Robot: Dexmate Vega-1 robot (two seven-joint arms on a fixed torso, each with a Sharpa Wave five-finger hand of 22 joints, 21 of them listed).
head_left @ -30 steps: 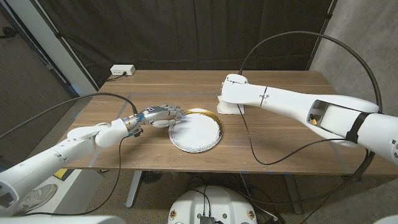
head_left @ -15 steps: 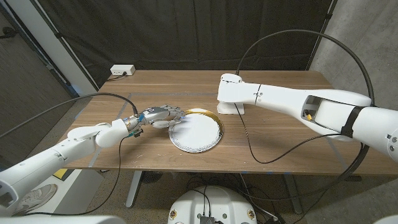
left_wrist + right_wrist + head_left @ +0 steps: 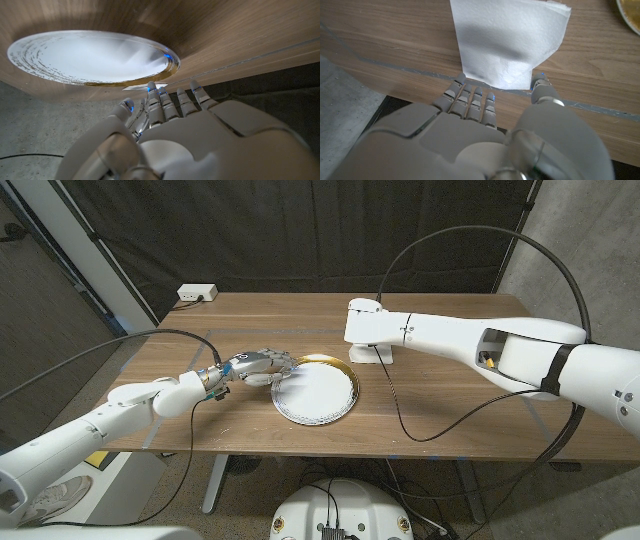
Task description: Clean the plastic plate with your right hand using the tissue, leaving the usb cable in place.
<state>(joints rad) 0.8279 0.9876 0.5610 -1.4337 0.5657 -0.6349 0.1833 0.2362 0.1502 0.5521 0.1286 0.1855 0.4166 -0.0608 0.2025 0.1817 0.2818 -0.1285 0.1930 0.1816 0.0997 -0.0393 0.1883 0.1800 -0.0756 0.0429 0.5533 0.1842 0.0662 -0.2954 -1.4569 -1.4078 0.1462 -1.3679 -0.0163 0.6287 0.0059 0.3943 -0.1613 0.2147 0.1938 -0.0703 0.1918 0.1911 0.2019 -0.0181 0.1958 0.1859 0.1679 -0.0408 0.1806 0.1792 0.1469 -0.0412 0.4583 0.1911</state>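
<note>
The left hand (image 3: pixel 255 367), fingers extended close together, is touching the far-left rim of the plastic plate (image 3: pixel 318 393), which is lying nearer the table's (image 3: pixel 450 415) front edge. Beyond it, the right hand (image 3: pixel 492 127) is open just short of the tissue (image 3: pixel 507 42) at mid-table. Wiping appears not yet begun. Open table is lying between tissue and plate.

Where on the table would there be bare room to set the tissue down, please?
Bare wood lies along the near edge in front of the plate, and on the far-left stretch near the white box. It is crowded around the plate's left rim, where the left hand sits, and by the tissue under the right hand.
</note>
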